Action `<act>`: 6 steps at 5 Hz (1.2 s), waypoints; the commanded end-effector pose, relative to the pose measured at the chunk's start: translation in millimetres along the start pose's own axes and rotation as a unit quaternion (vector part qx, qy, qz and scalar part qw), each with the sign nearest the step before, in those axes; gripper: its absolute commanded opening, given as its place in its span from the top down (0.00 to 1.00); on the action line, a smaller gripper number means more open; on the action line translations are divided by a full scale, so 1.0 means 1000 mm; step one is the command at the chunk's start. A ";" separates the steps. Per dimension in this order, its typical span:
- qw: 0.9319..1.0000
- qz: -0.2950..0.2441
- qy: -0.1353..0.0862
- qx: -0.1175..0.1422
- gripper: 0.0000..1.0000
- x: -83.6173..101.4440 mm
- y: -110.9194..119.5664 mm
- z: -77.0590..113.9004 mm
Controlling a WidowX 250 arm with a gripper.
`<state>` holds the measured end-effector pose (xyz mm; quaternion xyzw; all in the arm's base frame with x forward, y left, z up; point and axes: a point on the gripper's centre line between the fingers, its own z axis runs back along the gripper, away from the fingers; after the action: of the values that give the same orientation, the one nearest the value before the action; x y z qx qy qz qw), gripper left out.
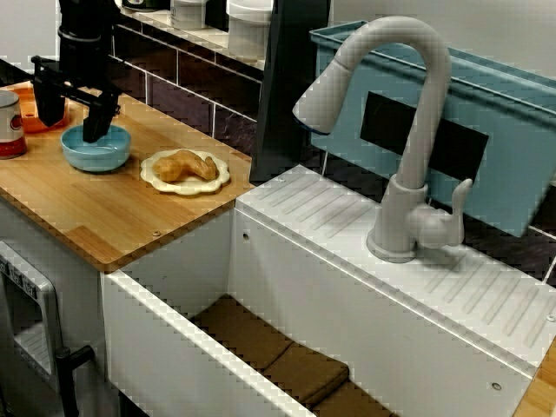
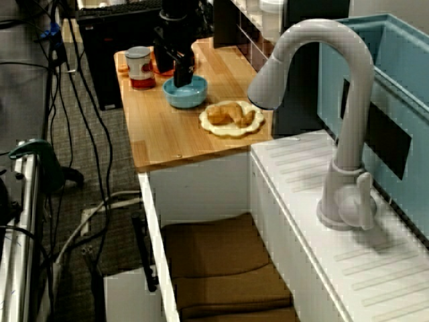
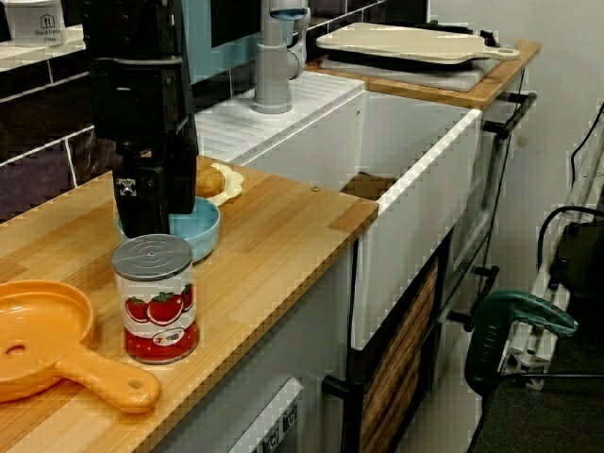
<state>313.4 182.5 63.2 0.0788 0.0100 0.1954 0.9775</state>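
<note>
Claw (image 1: 72, 117) stood wide over the blue bowl (image 1: 111, 155), one finger inside, the other outside the rim on the can (image 3: 156, 297) side. Bowl sat mid-way along the bench (image 1: 104, 221), beside the pastry plate (image 1: 219, 179). Judged: release step; next move calls for lifting away from the rim.

No word or number can be read clearly in any view. The can (image 3: 155, 299) on the surface has a paper label with a drawing of red tomatoes, but no letters are seen on it. The white container (image 3: 35, 19) on the ledge behind carries a small dark emblem and a line of print, too small to read. The black hand (image 1: 75, 117) has one small white mark (image 3: 127, 186) on its side, and its shape is not clear enough to tell.
</note>
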 end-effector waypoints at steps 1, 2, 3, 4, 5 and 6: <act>0.999 0.007 -0.043 -0.017 0.00 0.004 0.029 0.045; 0.999 0.004 -0.042 -0.023 0.00 0.000 0.035 0.049; 0.998 0.003 -0.047 -0.027 0.00 -0.006 0.037 0.056; 0.998 0.000 -0.045 -0.032 0.00 -0.011 0.037 0.059; 0.998 0.001 -0.048 -0.036 0.00 -0.016 0.040 0.064; 0.998 0.004 -0.053 -0.039 0.00 -0.022 0.045 0.063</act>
<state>283.9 199.3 106.7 0.0418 -0.0183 0.1972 0.9793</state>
